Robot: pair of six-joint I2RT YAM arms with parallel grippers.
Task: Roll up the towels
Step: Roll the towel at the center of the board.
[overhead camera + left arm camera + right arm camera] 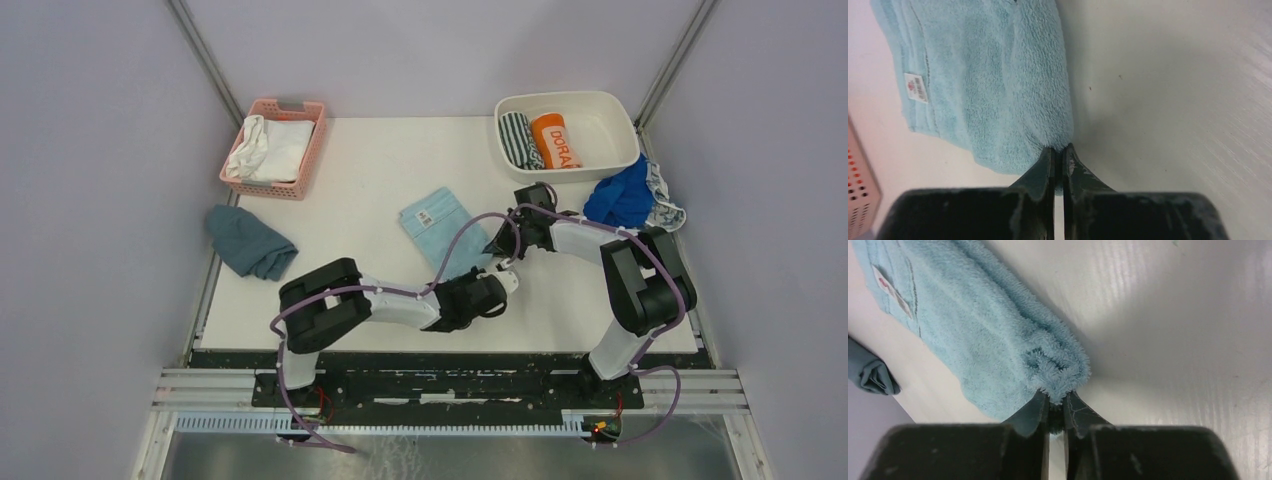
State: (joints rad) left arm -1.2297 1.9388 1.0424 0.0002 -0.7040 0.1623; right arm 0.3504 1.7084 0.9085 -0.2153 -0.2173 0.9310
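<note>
The light blue towel lies flat at the table's middle, a white label on it. It also shows in the left wrist view and the right wrist view. My left gripper is shut on its near corner. My right gripper is shut on the adjacent corner of the same near edge, where the pile bunches up. The royal blue towel lies crumpled at the right edge. The whitish patterned towel lies partly under it.
A white bin at the back right holds a striped roll and an orange roll. A pink basket with white cloths stands at the back left. A teal-grey cloth lies at the left edge.
</note>
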